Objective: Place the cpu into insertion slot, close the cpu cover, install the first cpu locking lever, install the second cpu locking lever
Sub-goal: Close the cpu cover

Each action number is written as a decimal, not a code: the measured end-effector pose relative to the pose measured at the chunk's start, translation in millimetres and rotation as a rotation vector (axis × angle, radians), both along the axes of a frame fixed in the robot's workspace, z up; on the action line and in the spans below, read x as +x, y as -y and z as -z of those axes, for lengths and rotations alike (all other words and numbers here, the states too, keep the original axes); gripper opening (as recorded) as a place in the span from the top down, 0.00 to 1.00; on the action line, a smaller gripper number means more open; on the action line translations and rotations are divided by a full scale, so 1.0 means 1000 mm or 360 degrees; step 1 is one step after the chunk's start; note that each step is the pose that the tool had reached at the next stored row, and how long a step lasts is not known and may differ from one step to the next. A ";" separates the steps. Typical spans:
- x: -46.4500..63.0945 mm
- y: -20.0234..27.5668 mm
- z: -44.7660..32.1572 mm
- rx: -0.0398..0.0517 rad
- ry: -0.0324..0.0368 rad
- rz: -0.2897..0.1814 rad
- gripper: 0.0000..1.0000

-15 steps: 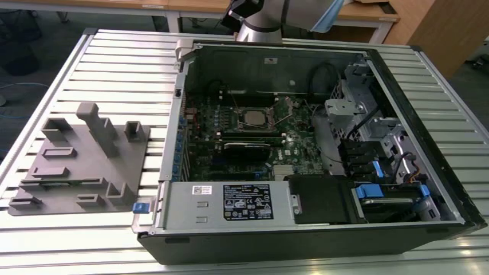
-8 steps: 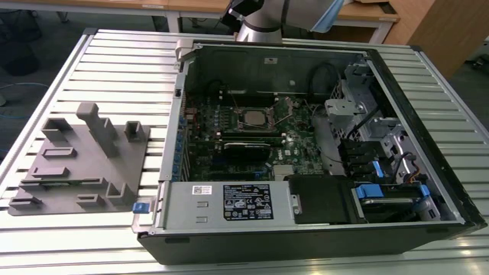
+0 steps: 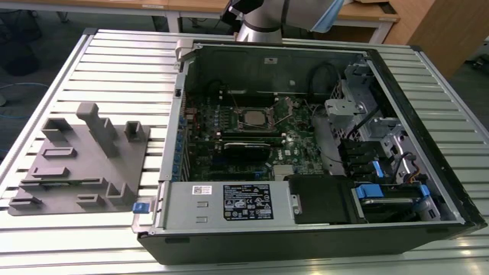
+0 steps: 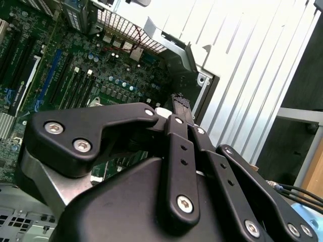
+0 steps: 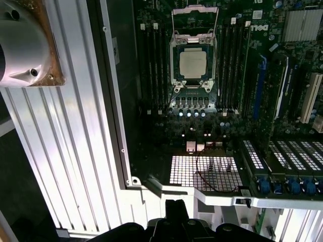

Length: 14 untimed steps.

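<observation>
The cpu (image 5: 193, 64), a small silver-grey square, lies flat in the insertion slot (image 5: 176, 50) on the green motherboard (image 3: 221, 160); in the exterior view the cpu (image 3: 251, 118) sits at the board's middle. The cpu cover (image 5: 195, 9), a thin metal frame, stands swung open at the slot's far side. My gripper (image 5: 176, 207) hangs over the case's wall by the fan grille, well apart from the slot. In the second wrist view the gripper (image 4: 180, 103) has its black fingers pressed together with nothing between them.
The open computer case (image 3: 397, 86) lies on a slatted metal table (image 3: 114, 63). A grey fixture block (image 3: 77, 160) is at the exterior view's left. Power supply (image 3: 229, 200), drive bays with blue tabs (image 3: 382, 189) and memory slots (image 5: 151, 65) surround the board. The arm's base (image 3: 260, 23) is behind the case.
</observation>
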State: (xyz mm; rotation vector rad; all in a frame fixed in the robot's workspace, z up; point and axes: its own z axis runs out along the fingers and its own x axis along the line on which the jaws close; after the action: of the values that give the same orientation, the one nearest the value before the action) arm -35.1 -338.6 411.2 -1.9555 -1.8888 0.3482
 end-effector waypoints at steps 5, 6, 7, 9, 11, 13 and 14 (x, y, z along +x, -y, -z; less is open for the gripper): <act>0.000 0.0000 -0.0020 0.0000 0.0000 0.0000 0.89; 0.000 0.0000 -0.0023 0.0000 0.0000 0.0000 0.89; 0.000 0.0000 -0.0027 0.0000 0.0000 0.0000 0.89; 0.000 0.0000 -0.0035 0.0000 0.0000 0.0000 0.89; 0.000 0.0000 -0.0043 0.0000 0.0000 0.0000 0.89; 0.000 0.0000 -0.0051 0.0000 0.0000 0.0000 0.89; 0.000 0.0000 -0.0055 0.0000 0.0000 0.0000 0.89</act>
State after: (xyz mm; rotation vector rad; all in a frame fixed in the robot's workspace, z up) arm -35.1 -338.6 416.7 -1.9554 -1.8889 0.3481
